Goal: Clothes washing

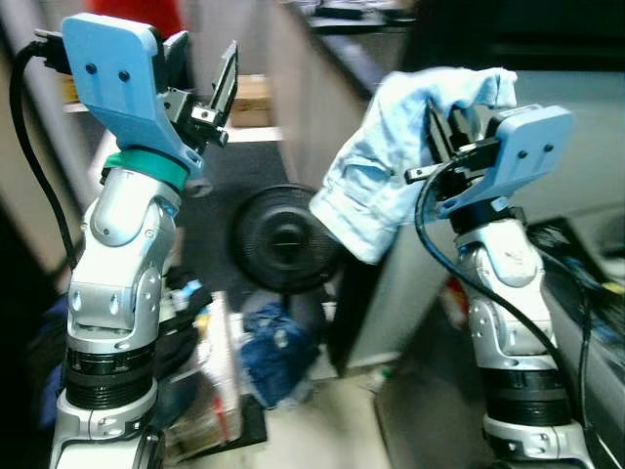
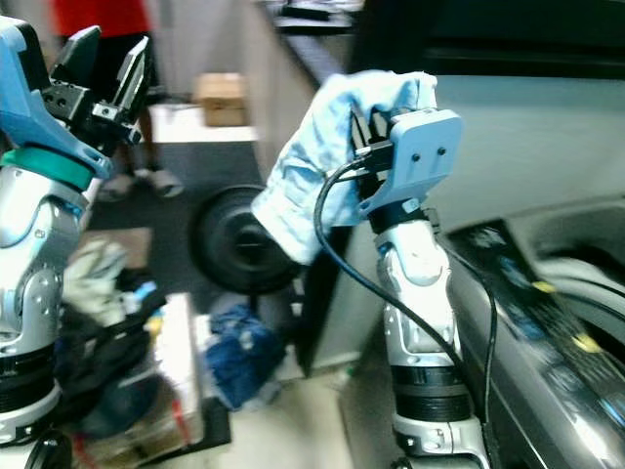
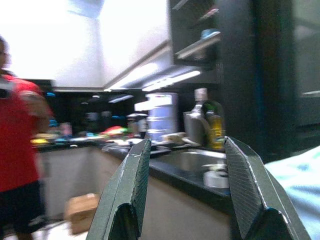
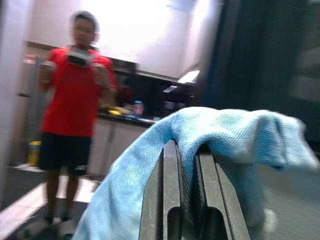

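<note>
Right gripper (image 1: 439, 137) is raised at about 2 o'clock, its fingers pinched nearly together on a pale blue woven cloth garment (image 1: 391, 166) that drapes over the fingertips and hangs toward the middle of the scene. Left gripper (image 1: 210, 93) is up at about 10 o'clock, fingers spread wide, nothing between them.

Risk, as I judge it: the hold takes only a fold near the top edge, so most of the cloth hangs free. A quick swing could pull it out, or the loose tail could snag on the grey washing machine top (image 2: 547, 293) at 4 o'clock and miss the opening.

The garment looks soft, rumpled and light, with a fine ribbed weave in the right wrist view.

Low at 6 o'clock, a heap of dark blue clothes (image 1: 273, 352) lies on the floor. Behind it, a round black disc (image 1: 283, 239). Farther off, a person in a red shirt (image 4: 75, 90) stands by the dark kitchen bench (image 3: 190, 170).
</note>
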Tool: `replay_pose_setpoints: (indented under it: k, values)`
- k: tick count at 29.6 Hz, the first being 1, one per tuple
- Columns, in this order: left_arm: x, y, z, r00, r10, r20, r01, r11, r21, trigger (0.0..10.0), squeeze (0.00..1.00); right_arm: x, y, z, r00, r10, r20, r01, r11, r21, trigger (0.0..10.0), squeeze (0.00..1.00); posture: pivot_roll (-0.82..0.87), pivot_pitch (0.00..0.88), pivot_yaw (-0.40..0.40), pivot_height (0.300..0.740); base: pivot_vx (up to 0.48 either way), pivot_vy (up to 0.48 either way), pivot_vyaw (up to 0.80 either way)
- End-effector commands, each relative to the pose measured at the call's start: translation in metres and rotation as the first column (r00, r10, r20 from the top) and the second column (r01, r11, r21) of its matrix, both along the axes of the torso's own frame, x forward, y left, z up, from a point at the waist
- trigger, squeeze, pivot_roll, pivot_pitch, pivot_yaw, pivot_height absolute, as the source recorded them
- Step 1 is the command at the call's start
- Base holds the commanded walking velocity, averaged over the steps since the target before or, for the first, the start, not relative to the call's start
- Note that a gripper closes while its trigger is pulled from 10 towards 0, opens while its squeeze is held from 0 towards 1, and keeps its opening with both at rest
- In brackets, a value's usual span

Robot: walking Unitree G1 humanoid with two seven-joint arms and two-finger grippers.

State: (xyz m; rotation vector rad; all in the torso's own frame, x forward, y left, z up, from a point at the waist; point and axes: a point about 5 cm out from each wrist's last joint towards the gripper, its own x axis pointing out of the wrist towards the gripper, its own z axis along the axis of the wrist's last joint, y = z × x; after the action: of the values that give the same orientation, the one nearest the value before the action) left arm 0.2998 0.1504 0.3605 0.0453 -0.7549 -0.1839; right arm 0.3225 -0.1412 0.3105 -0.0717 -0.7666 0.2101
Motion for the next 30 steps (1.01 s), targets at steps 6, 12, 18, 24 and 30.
replay_pose_setpoints:
  k: [6, 12, 18, 24, 30]
  values:
    - [-0.004, -0.002, 0.021, 0.998, -0.038, 0.053, 0.038, 0.999, 0.003, 10.0, 0.00, -0.005, -0.001, 0.008, 1.000, 0.000, 0.025, 0.000, 1.000, 0.030, 10.0, 0.00, 0.07, 0.000, -0.005, 0.740, 0.000, 0.000, -0.80]
    - [-0.002, -0.002, 0.021, 0.998, -0.040, 0.044, 0.040, 0.999, 0.003, 10.0, 0.00, -0.004, -0.001, 0.005, 1.000, 0.000, 0.014, 0.000, 1.000, 0.015, 10.0, 0.00, 0.07, 0.000, 0.000, 0.740, 0.000, 0.000, -0.80]
    - [-0.003, -0.002, 0.023, 0.998, -0.052, 0.046, 0.053, 0.999, -0.012, 10.0, 0.00, -0.004, 0.000, 0.002, 1.000, 0.003, 0.001, -0.003, 1.000, 0.019, 10.0, 0.00, 0.07, 0.000, 0.002, 0.740, 0.000, 0.000, -0.80]
    - [-0.002, -0.002, 0.023, 0.998, -0.053, 0.043, 0.054, 0.998, -0.011, 10.0, 0.00, -0.004, 0.000, 0.002, 1.000, 0.006, -0.002, -0.006, 1.000, 0.023, 10.0, 0.00, 0.07, 0.000, 0.004, 0.740, 0.000, 0.000, -0.80]
    - [-0.001, -0.003, 0.020, 0.998, -0.049, 0.029, 0.049, 0.999, -0.006, 10.0, 0.00, -0.004, 0.000, 0.001, 1.000, 0.009, -0.006, -0.009, 0.999, 0.046, 10.0, 0.00, 0.07, 0.000, 0.005, 0.740, 0.000, 0.000, -0.80]
